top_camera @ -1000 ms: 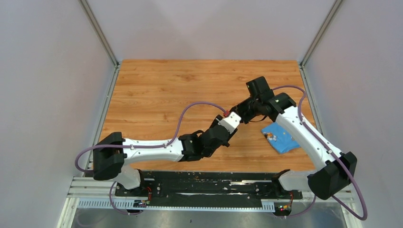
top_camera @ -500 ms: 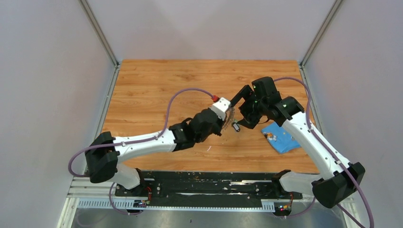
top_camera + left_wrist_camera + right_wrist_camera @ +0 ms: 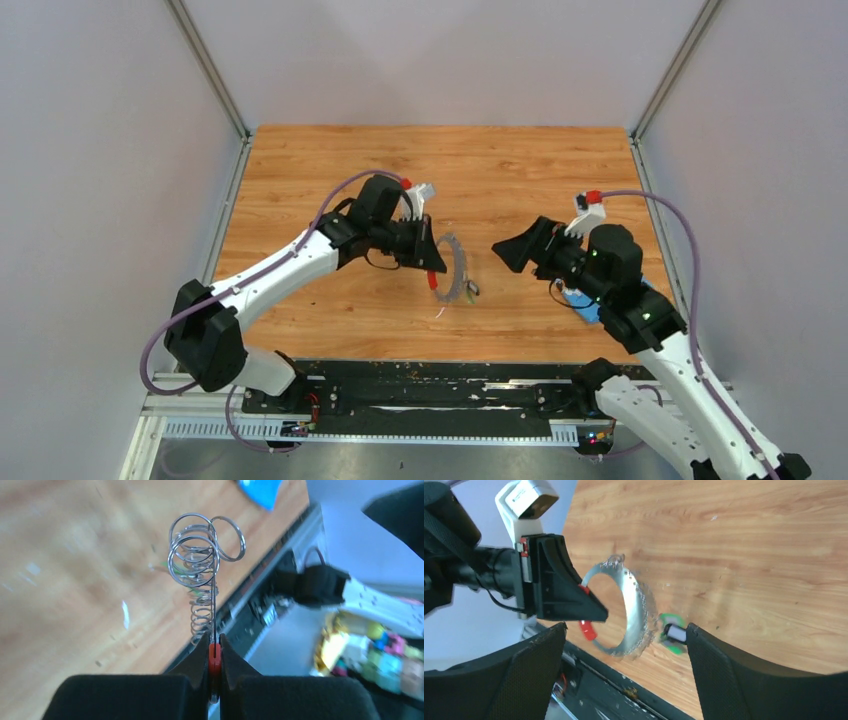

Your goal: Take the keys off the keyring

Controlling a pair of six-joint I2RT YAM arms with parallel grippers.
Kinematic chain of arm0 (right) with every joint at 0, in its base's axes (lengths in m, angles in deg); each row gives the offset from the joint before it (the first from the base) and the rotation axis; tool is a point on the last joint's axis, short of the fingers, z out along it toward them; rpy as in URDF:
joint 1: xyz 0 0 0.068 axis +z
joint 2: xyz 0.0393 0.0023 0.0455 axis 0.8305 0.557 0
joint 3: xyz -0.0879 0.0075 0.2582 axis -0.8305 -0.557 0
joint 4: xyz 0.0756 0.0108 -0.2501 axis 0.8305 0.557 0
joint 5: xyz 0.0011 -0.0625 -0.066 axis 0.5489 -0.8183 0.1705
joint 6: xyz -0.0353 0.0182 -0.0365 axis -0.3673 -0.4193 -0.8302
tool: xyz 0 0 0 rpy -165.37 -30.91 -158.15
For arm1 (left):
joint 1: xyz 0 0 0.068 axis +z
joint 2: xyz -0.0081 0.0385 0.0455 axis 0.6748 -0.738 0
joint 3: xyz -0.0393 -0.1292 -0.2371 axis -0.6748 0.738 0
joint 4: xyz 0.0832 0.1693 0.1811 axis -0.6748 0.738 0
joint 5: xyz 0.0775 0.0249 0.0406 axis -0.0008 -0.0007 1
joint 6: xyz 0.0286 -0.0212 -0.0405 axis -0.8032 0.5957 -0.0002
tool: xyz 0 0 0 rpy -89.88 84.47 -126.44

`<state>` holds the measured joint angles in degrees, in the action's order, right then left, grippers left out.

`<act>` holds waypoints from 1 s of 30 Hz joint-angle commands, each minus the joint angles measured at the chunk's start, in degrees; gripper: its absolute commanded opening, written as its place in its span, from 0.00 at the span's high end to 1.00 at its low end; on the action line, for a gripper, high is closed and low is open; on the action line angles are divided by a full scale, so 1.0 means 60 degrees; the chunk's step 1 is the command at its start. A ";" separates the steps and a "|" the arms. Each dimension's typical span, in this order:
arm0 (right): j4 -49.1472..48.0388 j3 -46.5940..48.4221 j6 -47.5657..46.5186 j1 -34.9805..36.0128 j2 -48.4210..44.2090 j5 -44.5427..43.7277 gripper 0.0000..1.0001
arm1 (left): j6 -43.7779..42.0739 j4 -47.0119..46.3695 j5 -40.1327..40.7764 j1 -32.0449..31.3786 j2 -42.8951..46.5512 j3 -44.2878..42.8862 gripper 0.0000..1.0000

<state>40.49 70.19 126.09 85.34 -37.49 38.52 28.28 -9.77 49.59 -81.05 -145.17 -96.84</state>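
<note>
Top camera: high behind near edge, looks down over whole tabletop point(image 3: 330, 170). Left wrist: very close, edge-on to keyring point(image 3: 215, 605). Right wrist: near, faces same keyring, frame centre.

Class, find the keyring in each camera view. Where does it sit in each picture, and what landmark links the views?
Top external: keyring at centre, just right of the left gripper.
Left wrist: keyring at centre, edge-on, rising from the shut jaws.
Right wrist: keyring centre-left, seen face-on.
Shared landmark: its red sleeve, pinched by the left gripper.
</note>
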 commanded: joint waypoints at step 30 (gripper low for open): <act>-0.6684 -0.3303 0.0121 0.1736 0.1353 0.6202 0.98 | 0.0766 -0.1097 -0.4782 -0.0296 0.1876 0.1442 1.00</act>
<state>4.86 51.13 120.97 95.37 -28.92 74.72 31.40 -12.74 23.71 -82.58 -133.48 -87.09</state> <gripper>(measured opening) 0.175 0.030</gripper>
